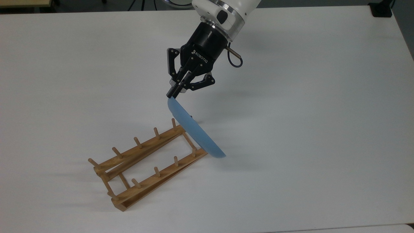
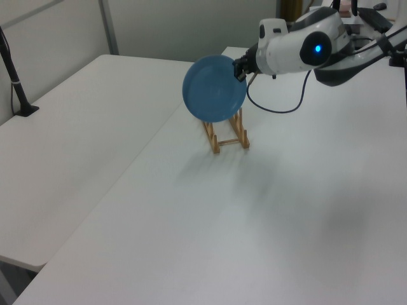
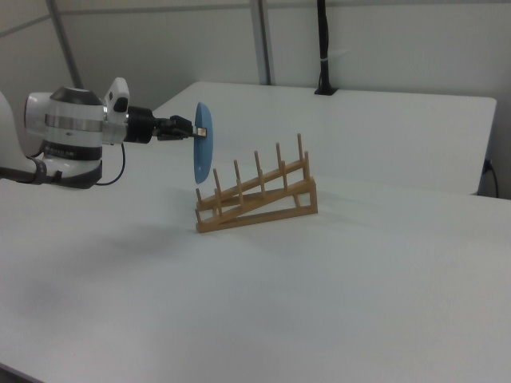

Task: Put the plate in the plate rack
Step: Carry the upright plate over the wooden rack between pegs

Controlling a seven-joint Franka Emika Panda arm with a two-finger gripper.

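Near edge of the desk [image 1: 291,194] is bare in top view; then the plate rack [image 1: 145,161] lies slantwise, high end nearest the camera, pegs up, every slot free. Further back the plate [image 1: 194,131] is off the desk, edge-on and nearly upright, its lower rim hanging just at/over the rack's far end pegs; can't tell if it touches a peg. Right view: plate [image 3: 201,152] is held vertical just off the rack's [image 3: 255,199] low end, above the first pegs, not between any. Left view: plate [image 2: 215,88] face-on, hiding the rack's [image 2: 229,135] far part. Behind/above it the gripper [image 1: 173,94], jaws clamped on the plate's top rim; also seen at [image 2: 240,67] and [image 3: 194,132]. Progress est.: pick + carry + tilt to vertical done, approx. aligned w/ rack. Left: line rim up w/ a gap between pegs, lower till it sits on both rails, let go, back off. Roughly two-thirds through, I'd say. Plate not in rack yet.
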